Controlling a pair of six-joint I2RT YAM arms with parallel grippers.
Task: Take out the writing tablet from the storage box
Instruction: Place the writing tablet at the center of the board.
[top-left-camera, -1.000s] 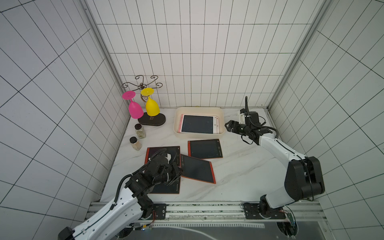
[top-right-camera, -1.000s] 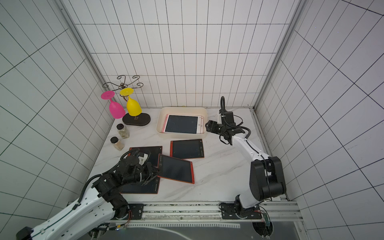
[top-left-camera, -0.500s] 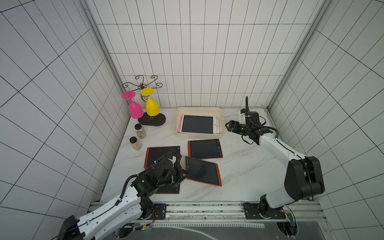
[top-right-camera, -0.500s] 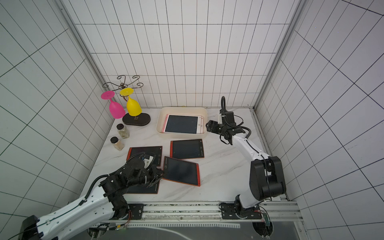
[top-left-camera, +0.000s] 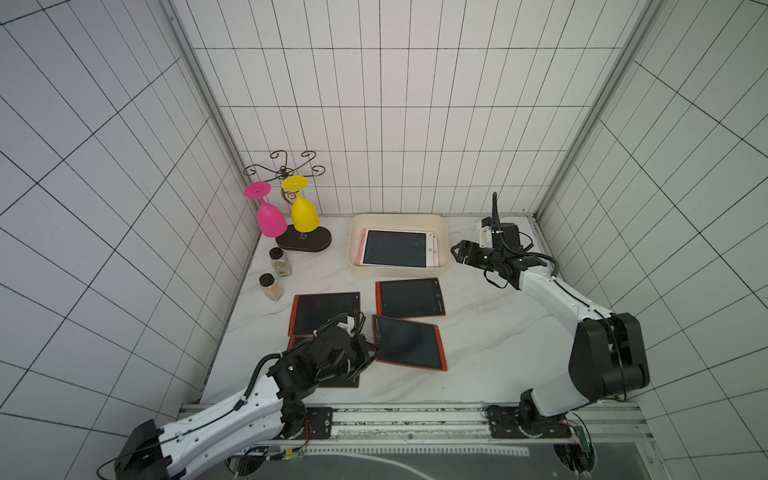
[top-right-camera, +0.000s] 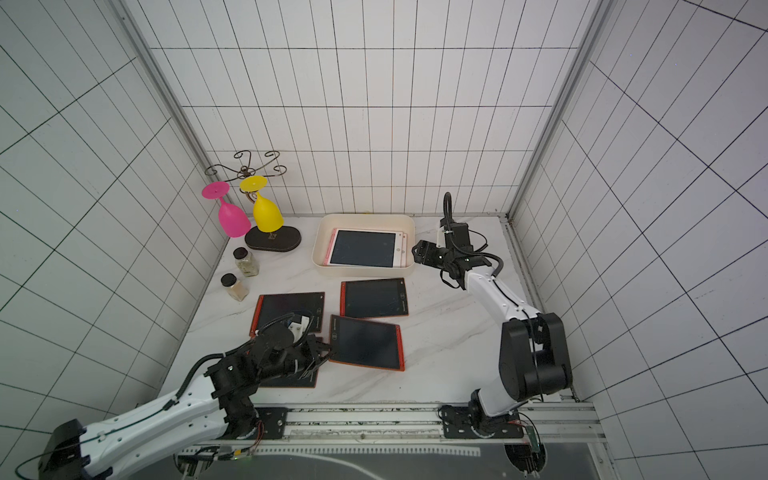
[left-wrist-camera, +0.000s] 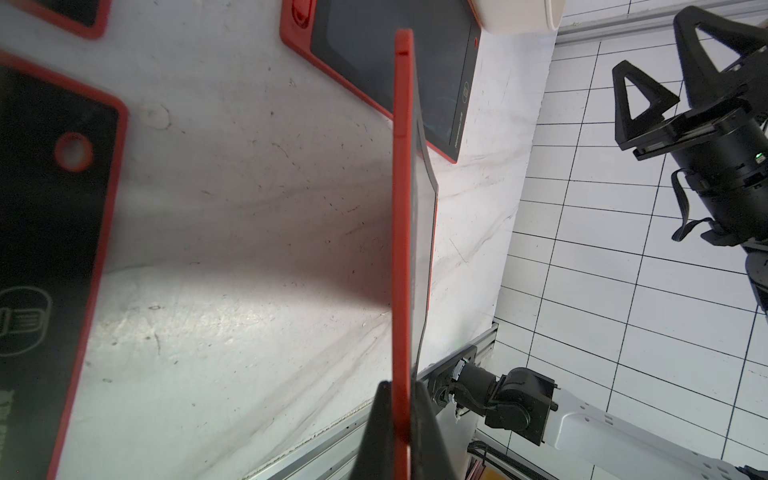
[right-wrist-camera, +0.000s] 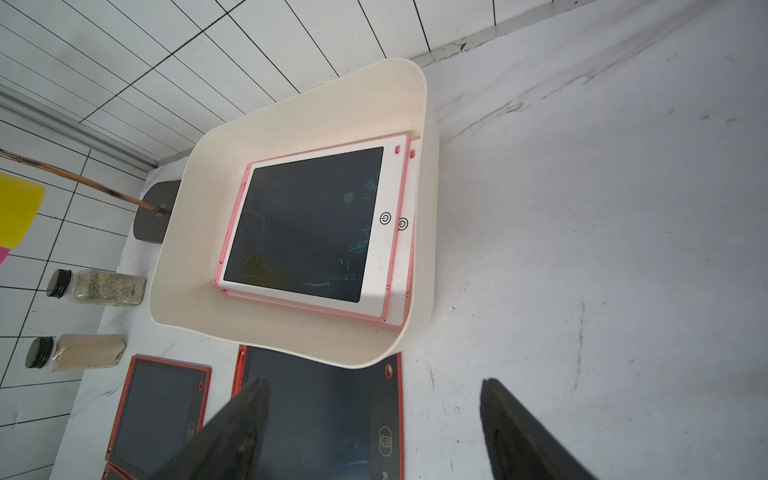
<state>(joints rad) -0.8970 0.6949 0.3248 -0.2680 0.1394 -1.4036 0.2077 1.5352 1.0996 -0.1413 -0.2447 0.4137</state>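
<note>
Inside storage box (top-left-camera: 398, 272), two pink tablets (top-left-camera: 395, 248)

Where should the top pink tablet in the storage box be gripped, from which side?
Probably the top pink tablet by its white button-side edge, nearest the right hand. Come from above over the storage box wall: it lies flat, stepped back from the one beneath.

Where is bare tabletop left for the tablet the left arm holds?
Widest: the marble between the red tablets and the right arm. Smaller: between the spice jars and the storage box. Crowded: front left, where tablets lie close together.
</note>
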